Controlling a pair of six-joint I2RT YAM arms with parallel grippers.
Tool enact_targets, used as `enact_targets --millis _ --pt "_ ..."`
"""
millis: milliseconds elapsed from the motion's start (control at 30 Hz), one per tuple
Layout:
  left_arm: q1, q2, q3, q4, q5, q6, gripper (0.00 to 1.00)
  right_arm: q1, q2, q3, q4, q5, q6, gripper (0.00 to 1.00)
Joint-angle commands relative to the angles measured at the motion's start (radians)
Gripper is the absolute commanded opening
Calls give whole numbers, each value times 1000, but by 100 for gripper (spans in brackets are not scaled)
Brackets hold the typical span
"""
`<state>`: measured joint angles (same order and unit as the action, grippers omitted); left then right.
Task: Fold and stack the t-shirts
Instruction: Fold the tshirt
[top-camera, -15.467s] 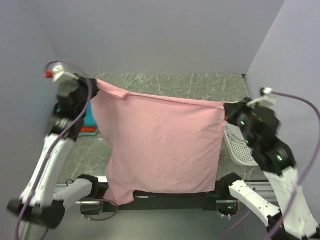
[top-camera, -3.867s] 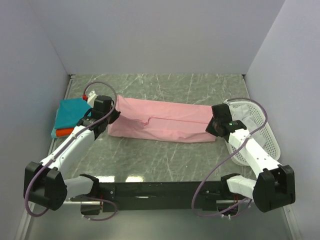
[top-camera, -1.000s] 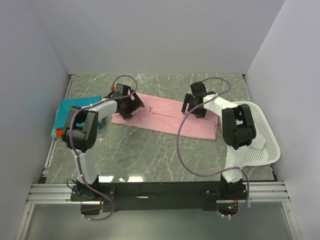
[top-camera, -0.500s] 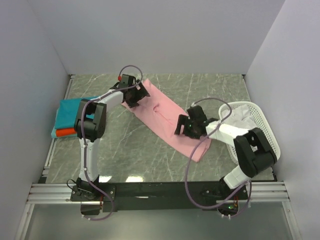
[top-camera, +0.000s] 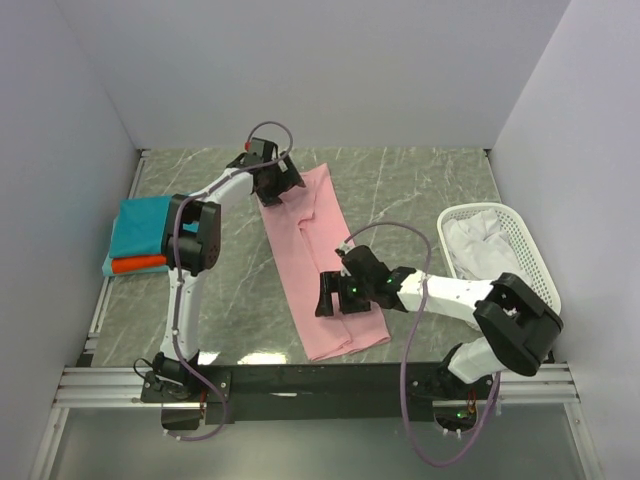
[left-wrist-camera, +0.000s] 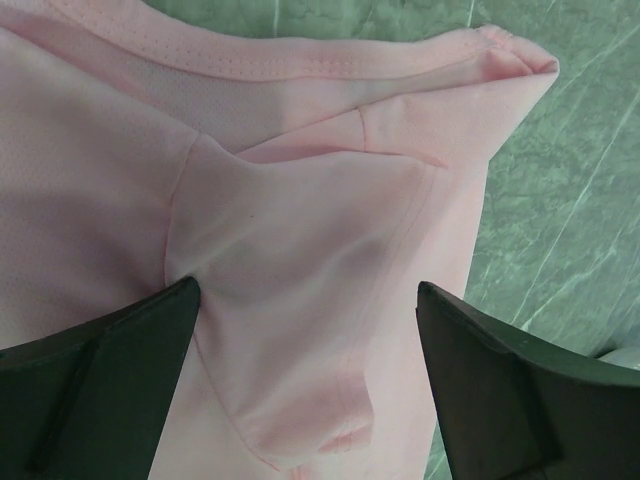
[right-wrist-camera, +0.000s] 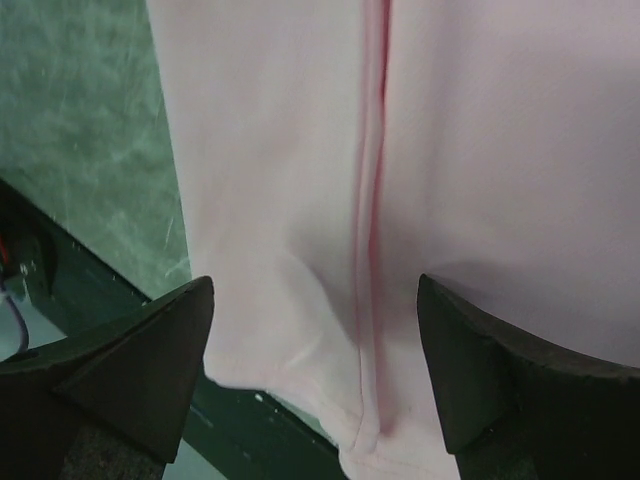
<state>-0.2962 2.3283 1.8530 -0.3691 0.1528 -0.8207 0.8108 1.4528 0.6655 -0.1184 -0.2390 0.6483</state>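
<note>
A light pink t-shirt (top-camera: 308, 255), folded into a long strip, lies on the table from the far middle to the near edge. My left gripper (top-camera: 277, 182) is open and set down over its far end; in the left wrist view the pink cloth (left-wrist-camera: 300, 230), with a sleeve seam, fills the gap between the fingers (left-wrist-camera: 100, 390). My right gripper (top-camera: 337, 297) is open over the strip's near end, where the pink cloth (right-wrist-camera: 450, 150) reaches the table's front edge. A teal t-shirt (top-camera: 140, 222) lies on an orange-red one (top-camera: 138, 264) at the left.
A white perforated basket (top-camera: 530, 265) at the right holds crumpled white cloth (top-camera: 480, 240). The black front rail (right-wrist-camera: 60, 290) runs just under the pink strip's near end. Grey walls close in the green marbled table (top-camera: 420, 200) on three sides.
The pink strip has swung from lying across the table to running front to back. My right gripper came toward the near edge and my left went farther away, both still open.
</note>
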Motion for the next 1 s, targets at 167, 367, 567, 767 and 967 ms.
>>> enact_targets --millis 167,367,567,767,967 --pt "0 170 72 -172 -26 66 99 59 -54 -12 -87 -106 -90 89" --pt "0 226 121 -103 51 75 99 65 -109 26 -157 2 -92 90" --pt "-15 331 287 -143 97 68 99 65 -219 32 -237 121 -49 91" --pt "-17 286 321 -159 71 75 99 62 -299 42 -285 230 -30 93" --pt "-20 51 200 -159 28 101 99 60 -357 56 -339 322 -15 94"
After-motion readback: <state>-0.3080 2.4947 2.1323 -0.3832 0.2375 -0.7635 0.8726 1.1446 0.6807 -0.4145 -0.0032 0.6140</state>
